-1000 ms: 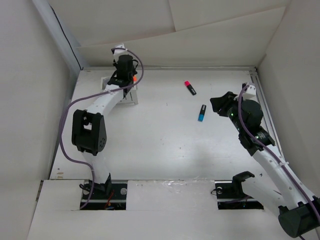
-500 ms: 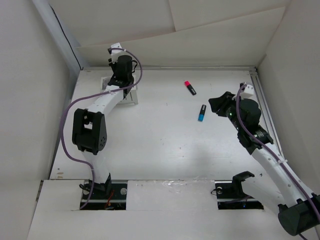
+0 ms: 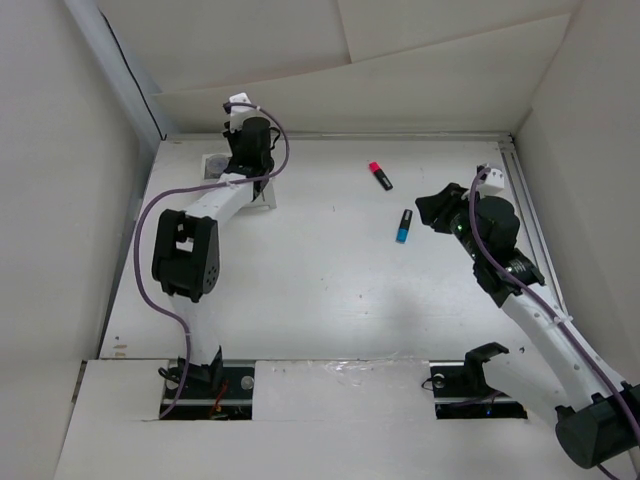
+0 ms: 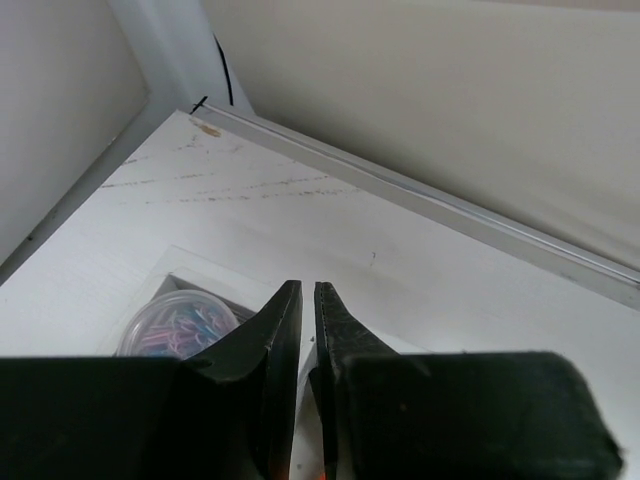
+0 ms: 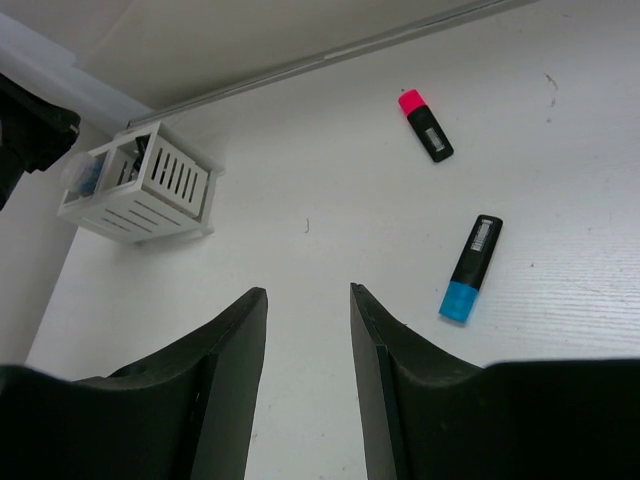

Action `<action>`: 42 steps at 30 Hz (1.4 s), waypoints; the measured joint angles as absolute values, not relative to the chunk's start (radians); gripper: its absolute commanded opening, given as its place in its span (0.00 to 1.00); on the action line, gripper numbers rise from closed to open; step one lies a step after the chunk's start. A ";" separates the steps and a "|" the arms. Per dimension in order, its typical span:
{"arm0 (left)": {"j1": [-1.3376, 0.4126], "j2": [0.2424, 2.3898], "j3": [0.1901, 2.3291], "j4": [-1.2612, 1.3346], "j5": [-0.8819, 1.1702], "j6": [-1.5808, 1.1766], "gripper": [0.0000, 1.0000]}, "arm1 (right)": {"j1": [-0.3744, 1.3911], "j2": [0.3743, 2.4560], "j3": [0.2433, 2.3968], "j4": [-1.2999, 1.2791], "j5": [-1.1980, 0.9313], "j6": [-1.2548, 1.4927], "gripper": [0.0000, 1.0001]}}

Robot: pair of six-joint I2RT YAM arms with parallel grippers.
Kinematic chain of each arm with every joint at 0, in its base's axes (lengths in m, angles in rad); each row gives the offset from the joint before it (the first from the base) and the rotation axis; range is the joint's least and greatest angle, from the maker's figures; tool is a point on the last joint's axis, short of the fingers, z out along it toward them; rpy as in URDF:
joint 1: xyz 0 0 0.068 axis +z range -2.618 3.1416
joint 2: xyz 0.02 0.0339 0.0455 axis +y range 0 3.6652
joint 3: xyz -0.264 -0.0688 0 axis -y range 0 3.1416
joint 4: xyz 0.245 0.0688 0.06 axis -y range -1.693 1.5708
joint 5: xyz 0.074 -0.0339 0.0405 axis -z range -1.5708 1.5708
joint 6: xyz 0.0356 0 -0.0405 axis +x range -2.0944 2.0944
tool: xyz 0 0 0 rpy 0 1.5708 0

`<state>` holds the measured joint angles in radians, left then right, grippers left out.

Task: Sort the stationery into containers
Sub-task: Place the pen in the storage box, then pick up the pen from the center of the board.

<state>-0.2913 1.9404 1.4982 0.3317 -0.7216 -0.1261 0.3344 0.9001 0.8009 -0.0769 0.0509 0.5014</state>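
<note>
The white slotted box (image 3: 262, 196) stands at the back left and also shows in the right wrist view (image 5: 140, 186). My left gripper (image 3: 252, 150) hovers over the box. In the left wrist view its jaws (image 4: 308, 288) are almost closed, with a sliver of orange low between them, apparently the orange highlighter. A clear tub of paper clips (image 4: 175, 325) lies in the box's left compartment (image 4: 200, 265). A pink highlighter (image 3: 380, 175) and a blue highlighter (image 3: 403, 226) lie on the table. My right gripper (image 3: 428, 208) is open and empty just right of the blue one (image 5: 472, 268).
White walls close in the table at the back, left and right. A metal rail (image 4: 430, 205) runs along the back edge behind the box. The pink highlighter also shows in the right wrist view (image 5: 426, 125).
My left gripper has turned and shifted slightly back over the box, so the orange cap at its side no longer shows from above. My right gripper has edged slightly left.
</note>
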 measured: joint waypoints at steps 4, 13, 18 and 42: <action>-0.308 1.940 1.488 0.362 -0.733 -0.112 0.10 | 0.334 0.904 0.801 -0.074 0.051 0.501 0.40; -0.321 1.789 1.406 0.315 -0.588 -0.236 0.23 | 0.334 1.050 0.803 -0.048 0.003 0.488 0.00; -0.333 1.536 1.260 0.388 -0.407 -0.398 0.34 | 0.335 1.194 0.846 -0.054 0.014 0.475 0.30; -0.598 1.283 0.635 0.574 -0.044 -0.631 0.40 | 0.266 2.155 1.658 -0.314 0.082 0.283 0.67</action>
